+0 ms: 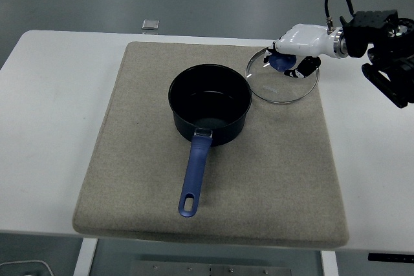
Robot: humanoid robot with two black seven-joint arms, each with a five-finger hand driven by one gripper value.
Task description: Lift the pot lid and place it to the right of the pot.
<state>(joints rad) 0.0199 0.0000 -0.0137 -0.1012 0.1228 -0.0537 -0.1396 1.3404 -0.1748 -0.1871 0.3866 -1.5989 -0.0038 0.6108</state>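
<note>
A dark blue pot (209, 102) with a long blue handle (193, 180) stands uncovered in the middle of the grey mat (129, 159), handle pointing toward me. To its upper right is the round glass lid (283, 82) with a blue knob (281, 62). My right hand (294, 53), white with black fingers, is shut on the knob from above. The lid's lower rim is close to the mat or resting on it; I cannot tell which. The left arm is out of sight.
A small grey square object (150, 24) lies at the table's far edge, behind the mat. White table (375, 172) shows to the right of the mat and to its left.
</note>
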